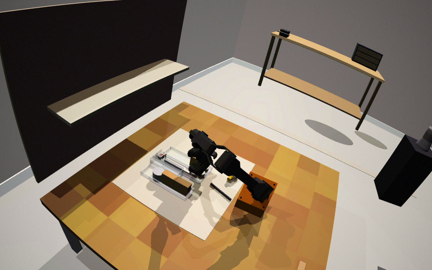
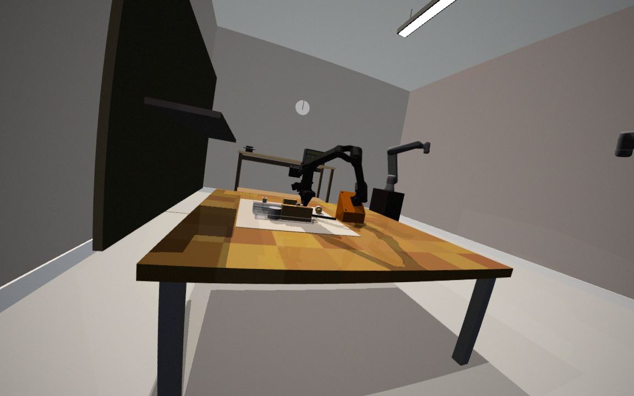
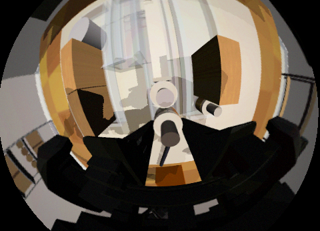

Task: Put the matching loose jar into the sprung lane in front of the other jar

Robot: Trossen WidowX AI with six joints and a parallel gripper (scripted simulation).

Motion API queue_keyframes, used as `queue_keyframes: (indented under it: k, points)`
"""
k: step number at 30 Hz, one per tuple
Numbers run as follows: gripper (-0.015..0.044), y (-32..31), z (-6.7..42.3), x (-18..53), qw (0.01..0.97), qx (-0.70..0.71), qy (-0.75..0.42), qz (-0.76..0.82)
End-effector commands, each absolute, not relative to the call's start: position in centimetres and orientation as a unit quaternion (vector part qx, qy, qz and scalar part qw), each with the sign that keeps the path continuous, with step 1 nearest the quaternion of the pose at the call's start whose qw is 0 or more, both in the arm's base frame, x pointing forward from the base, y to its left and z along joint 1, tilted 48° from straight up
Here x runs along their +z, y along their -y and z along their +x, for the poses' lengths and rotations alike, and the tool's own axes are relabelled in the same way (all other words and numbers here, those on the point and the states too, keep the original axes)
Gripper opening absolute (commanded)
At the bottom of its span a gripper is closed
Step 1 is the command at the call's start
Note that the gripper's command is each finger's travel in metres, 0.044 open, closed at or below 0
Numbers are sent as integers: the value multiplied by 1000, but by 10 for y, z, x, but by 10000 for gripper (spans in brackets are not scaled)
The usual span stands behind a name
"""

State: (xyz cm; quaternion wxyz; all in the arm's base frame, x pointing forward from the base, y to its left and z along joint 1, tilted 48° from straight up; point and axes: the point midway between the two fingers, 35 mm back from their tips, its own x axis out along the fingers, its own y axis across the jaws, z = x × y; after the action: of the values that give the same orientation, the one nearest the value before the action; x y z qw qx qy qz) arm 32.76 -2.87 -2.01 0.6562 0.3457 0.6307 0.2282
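Observation:
My gripper [image 1: 197, 172] [image 2: 305, 203] [image 3: 167, 122] points down, shut on a jar [image 3: 170, 134] with a white collar and a dark, narrower top. The sprung lane [image 3: 171, 38] has clear walls and runs away from me. A jar [image 3: 165, 96] with a white collar and pale top stands in it, just beyond the held one. Whether the two touch, and whether the held jar is on the floor, I cannot tell. Another jar [image 3: 209, 108] with dark body and white collar stands to the right. The front stop and the held jar's base are hidden by the fingers.
Wooden blocks [image 3: 87, 68] [image 3: 231, 71] flank the lane on both sides. A grey cylinder [image 1: 158, 172] [image 3: 88, 32] stands by the left ones. A dark rod [image 1: 220, 191] and a yellow-ended object [image 1: 230, 177] [image 2: 318, 209] lie near the orange base [image 1: 251, 201].

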Motion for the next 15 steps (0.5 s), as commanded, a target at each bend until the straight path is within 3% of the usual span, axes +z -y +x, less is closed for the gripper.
queue_keyframes:
  k: [1, 15]
  points:
    - [0, 33, 339, -15, 667, 229, -619, 344]
    - [0, 35, 342, -14, 667, 229, -619, 344]
